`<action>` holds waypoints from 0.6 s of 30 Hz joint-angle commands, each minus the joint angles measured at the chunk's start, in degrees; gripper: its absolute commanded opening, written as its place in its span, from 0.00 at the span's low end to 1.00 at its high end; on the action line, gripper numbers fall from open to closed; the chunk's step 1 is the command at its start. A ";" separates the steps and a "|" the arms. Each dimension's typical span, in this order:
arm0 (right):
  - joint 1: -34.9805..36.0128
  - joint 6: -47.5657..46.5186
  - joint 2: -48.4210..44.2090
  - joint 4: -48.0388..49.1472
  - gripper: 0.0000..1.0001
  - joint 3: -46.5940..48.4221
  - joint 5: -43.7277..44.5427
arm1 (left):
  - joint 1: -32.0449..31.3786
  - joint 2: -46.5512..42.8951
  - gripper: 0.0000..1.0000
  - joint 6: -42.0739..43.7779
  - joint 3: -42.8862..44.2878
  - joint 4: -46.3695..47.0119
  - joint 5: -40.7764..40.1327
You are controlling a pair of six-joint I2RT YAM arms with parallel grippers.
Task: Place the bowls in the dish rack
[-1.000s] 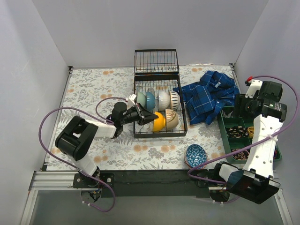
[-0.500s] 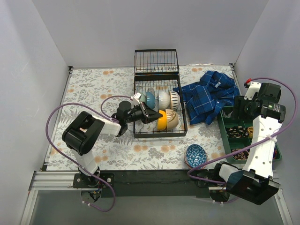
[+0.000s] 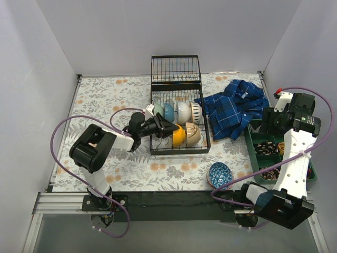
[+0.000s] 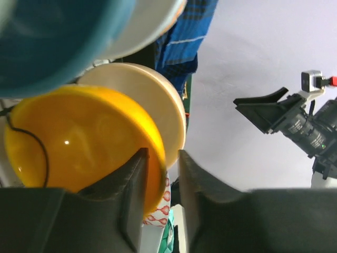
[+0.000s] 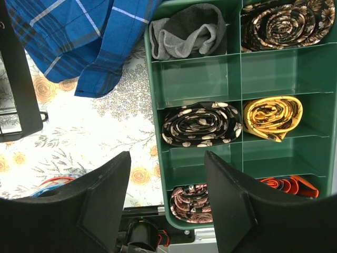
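Observation:
The black wire dish rack point(image 3: 179, 152) stands mid-table with several bowls on edge in it. In its front row are a yellow bowl point(image 3: 179, 136) and a beige bowl point(image 3: 193, 134). My left gripper point(image 3: 166, 128) reaches into the rack from the left. In the left wrist view its jaws point(image 4: 163, 155) straddle the yellow bowl's point(image 4: 79, 142) rim. One finger lies against the bowl and a gap shows at the other. A blue patterned bowl point(image 3: 220, 174) sits on the table at the front. My right gripper point(image 3: 272, 119) is open and empty above the green tray point(image 5: 152, 105).
A blue plaid shirt point(image 3: 234, 108) lies to the right of the rack. The green compartment tray point(image 3: 251, 141) with rolled ties is at the right edge. The rack's upright basket section point(image 3: 175, 68) stands behind it. White walls enclose the table.
My left gripper has pushed further into the rack and its jaws have widened round the yellow bowl's rim. The right arm has hardly moved.

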 commanded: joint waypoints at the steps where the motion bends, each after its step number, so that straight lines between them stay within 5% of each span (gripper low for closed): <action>1: -0.23 0.31 0.45 1.60 0.66 0.94 -1.21 | 1.22 -3.62 0.38 3.56 2.25 -6.33 1.58; 9: -0.14 -0.74 2.47 1.08 0.67 3.93 -1.30 | 2.09 -10.30 0.64 18.85 8.75 -33.12 1.59; 18: -0.23 -5.40 3.09 0.20 0.68 6.30 -0.60 | 8.93 -18.64 0.68 41.43 16.23 -71.70 -3.34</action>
